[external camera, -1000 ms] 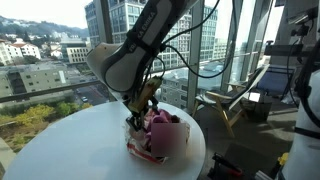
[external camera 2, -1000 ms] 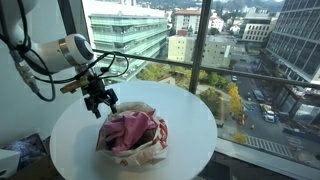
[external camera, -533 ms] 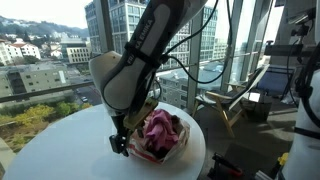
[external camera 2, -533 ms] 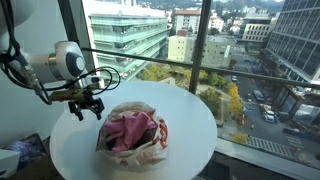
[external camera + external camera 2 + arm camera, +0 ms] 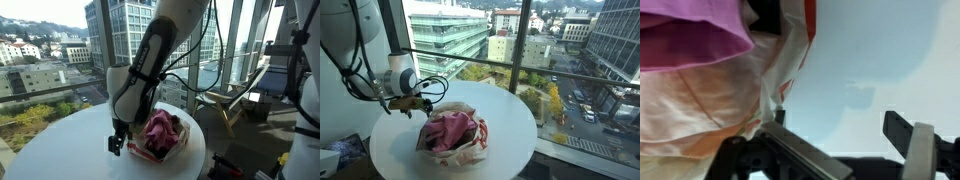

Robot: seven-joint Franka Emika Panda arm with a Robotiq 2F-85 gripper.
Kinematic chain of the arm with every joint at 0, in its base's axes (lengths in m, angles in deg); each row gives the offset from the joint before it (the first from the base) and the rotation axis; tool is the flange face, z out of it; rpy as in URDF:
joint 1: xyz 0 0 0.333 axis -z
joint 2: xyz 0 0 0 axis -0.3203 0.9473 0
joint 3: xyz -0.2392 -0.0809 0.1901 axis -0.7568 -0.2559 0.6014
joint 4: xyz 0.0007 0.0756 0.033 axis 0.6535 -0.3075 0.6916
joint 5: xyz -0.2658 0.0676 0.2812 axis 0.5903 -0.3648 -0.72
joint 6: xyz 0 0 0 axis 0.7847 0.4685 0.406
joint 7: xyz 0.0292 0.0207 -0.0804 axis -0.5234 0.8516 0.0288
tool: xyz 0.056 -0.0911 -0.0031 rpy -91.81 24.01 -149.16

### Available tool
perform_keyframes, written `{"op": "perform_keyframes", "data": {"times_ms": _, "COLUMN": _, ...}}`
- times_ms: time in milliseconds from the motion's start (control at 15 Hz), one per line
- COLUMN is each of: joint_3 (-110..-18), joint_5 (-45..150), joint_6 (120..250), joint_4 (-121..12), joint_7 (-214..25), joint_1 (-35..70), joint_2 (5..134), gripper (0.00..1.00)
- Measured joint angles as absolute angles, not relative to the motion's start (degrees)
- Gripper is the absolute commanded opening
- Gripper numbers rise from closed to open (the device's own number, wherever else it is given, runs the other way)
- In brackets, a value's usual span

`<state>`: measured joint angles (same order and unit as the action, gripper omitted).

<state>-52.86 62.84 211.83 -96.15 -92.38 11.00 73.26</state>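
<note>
While the arm bends low over the round white table [image 5: 65, 140], its claw [image 5: 117, 143] hangs just beside a crumpled white-and-orange bag [image 5: 141, 150], jaws spread wide and gripping nothing. The bag lies on the tabletop near its middle, with a pink cloth [image 5: 450, 130] bunched inside it. Seen from the wrist, one finger [image 5: 790, 140] sits right at the bag's edge; whether it touches cannot be told. City buildings [image 5: 450, 30] show through the window.

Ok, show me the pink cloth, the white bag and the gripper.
pink cloth [image 5: 448, 128]: in an exterior view, on its bunched middle.
white bag [image 5: 471, 154]: in an exterior view, on its crumpled side.
gripper [image 5: 116, 146]: in an exterior view, between its fingertips.
</note>
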Motion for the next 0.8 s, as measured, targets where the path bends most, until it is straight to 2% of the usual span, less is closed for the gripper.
{"op": "perform_keyframes", "data": {"times_ms": 333, "joint_3": -51.4, "joint_5": 59.1, "joint_6": 212.9, "joint_4": -96.1, "joint_7": -87.2, "joint_1": 12.5, "joint_2": 73.6, "gripper": 1.0}}
{"op": "perform_keyframes", "data": {"times_ms": 800, "joint_3": -51.9, "joint_5": 57.6, "joint_6": 207.7, "joint_4": -96.2, "joint_7": -87.8, "joint_1": 11.4, "joint_2": 69.2, "gripper": 1.0}}
